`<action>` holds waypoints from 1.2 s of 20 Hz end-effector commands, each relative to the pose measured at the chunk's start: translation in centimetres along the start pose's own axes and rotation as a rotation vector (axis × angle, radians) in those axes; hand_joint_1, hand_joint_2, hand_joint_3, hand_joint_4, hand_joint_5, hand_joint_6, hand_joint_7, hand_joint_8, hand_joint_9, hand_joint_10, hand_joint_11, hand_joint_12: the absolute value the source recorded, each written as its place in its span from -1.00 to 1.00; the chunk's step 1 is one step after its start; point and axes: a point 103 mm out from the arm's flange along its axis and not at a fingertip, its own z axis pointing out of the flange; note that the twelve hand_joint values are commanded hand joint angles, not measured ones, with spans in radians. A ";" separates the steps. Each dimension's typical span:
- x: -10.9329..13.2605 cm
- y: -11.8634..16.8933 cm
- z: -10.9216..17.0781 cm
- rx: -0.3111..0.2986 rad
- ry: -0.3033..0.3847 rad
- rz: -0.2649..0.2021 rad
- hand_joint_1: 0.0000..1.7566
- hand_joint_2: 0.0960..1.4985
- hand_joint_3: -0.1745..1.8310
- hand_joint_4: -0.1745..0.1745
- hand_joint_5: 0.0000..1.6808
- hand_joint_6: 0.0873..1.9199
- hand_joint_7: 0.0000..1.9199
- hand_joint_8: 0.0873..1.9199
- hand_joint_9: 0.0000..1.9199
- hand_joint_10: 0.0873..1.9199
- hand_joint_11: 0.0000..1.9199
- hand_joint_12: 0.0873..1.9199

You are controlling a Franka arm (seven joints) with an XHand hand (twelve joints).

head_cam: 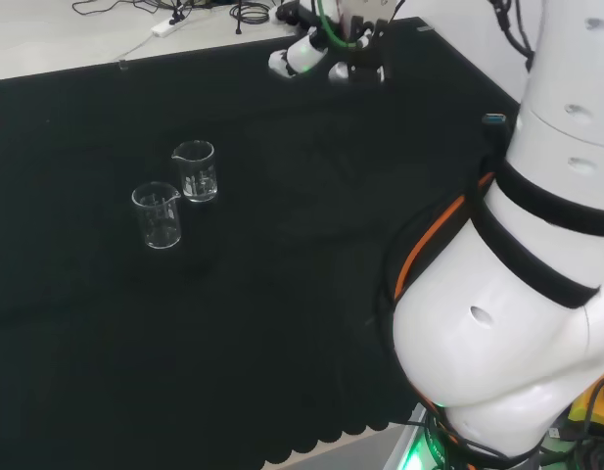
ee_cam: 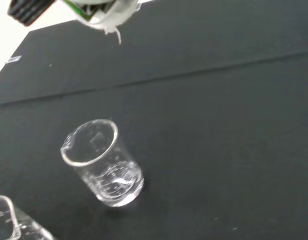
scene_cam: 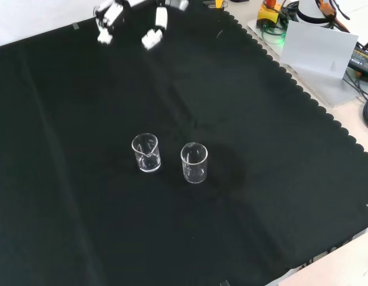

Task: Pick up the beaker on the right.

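Two clear beakers stand upright side by side mid-surface, the right beaker (scene_cam: 194,162) beside the left beaker (scene_cam: 146,152) in the front view. Bare black cloth (scene_cam: 279,179) surrounds them. The hand (scene_cam: 131,19) hovers well apart at the far edge, fingers (scene_cam: 154,37) relaxed, holding nothing.

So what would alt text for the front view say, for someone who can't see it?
Two clear glass beakers stand upright side by side, apart, on a black cloth. The robot's black and white hand hangs at the top edge, away from both.

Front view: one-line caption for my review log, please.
Two clear glass beakers stand upright, side by side, on black cloth; the hand hovers far behind.
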 end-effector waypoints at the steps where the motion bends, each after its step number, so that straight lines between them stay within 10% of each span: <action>1: 1.0 4.7 6.8 0.071 0.143 -0.105 0.01 -0.29 -0.04 -0.26 -0.51 -1.00 -0.70 -0.42 -0.62 -0.39 -1.00 0.29; 24: 1.7 7.4 15.2 0.173 0.219 -0.218 -0.02 -0.40 -0.05 -0.29 -0.70 -1.00 -0.86 -0.45 -0.69 -0.38 -1.00 0.23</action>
